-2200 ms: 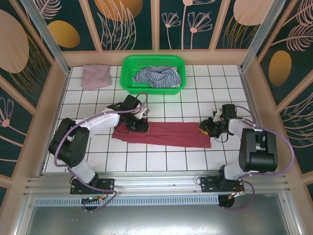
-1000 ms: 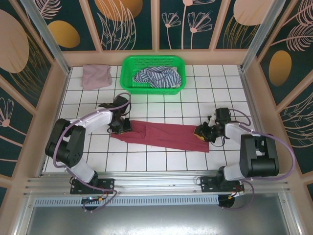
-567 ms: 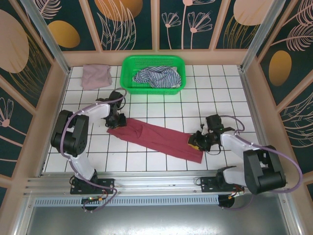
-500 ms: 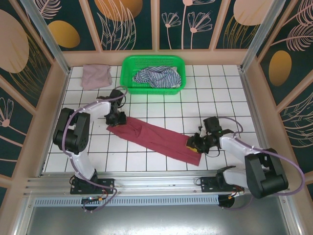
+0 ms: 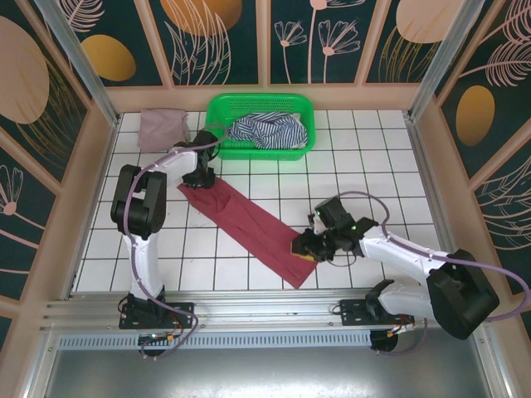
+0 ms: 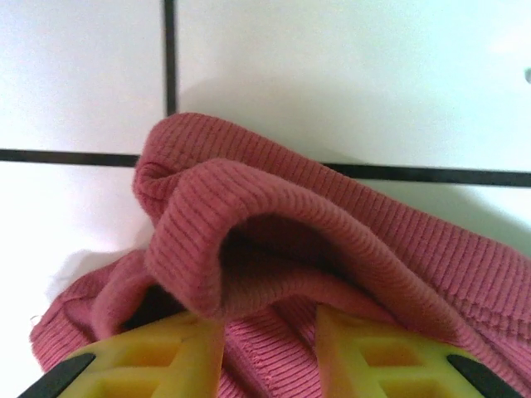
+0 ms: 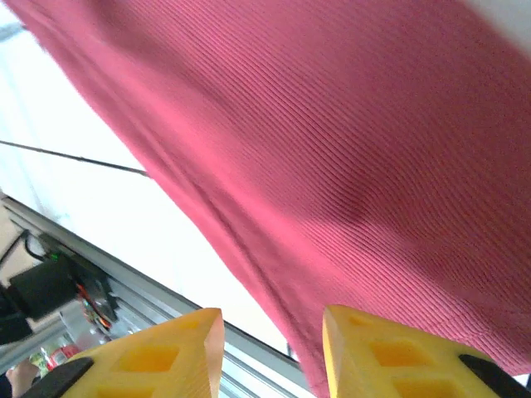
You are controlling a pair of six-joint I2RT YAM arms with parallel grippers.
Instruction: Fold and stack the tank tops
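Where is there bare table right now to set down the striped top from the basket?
Widest bare tiles: right of the green basket, out to the right wall. A smaller patch lies near-left, between the maroon top and the front rail. Crowded: far left, around the pink top and left gripper.

Place: robot lab test cell, not a home or shop.
Enclosure: alu. frame posts (image 5: pixel 76 62) round the bench, w/ printed leaf-pattern panels (image 5: pixel 216 37) as backdrop walls.
Surface: white tabletop (image 5: pixel 365 157) w/ black grid lines.
Hardware: left arm (image 5: pixel 137 207) & right arm (image 5: pixel 460 290) bolted side by side to a metal rail (image 5: pixel 265 308) at near edge; purple cable (image 5: pixel 498 267) left exposed.
Electronics: black box w/ loose wiring (image 7: pixel 46 286) below table edge, seen in right wrist view.
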